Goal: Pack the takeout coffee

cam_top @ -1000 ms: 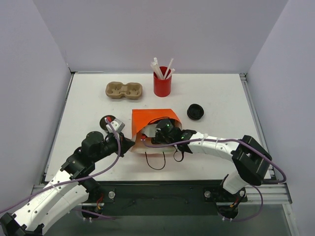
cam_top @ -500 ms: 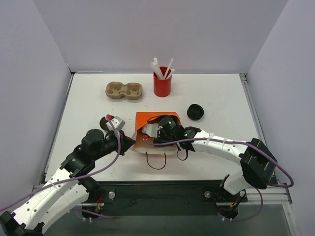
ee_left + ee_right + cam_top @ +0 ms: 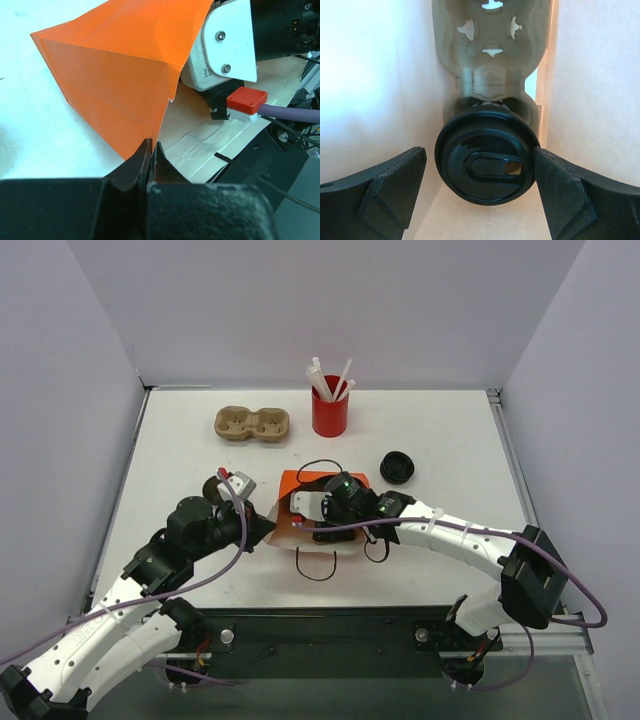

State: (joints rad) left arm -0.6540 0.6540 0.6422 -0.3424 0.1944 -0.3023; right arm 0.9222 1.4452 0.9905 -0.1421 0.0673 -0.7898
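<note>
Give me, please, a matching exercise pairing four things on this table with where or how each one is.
Things: 1 red cup; 2 paper bag; 3 cardboard tray outside the bag; 4 loose coffee cup.
States: A orange, standing upright; B holds white straws; C on the table, right of the bag; D far left, both holes empty.
Pairs: 1-B, 2-A, 3-D, 4-C.
</note>
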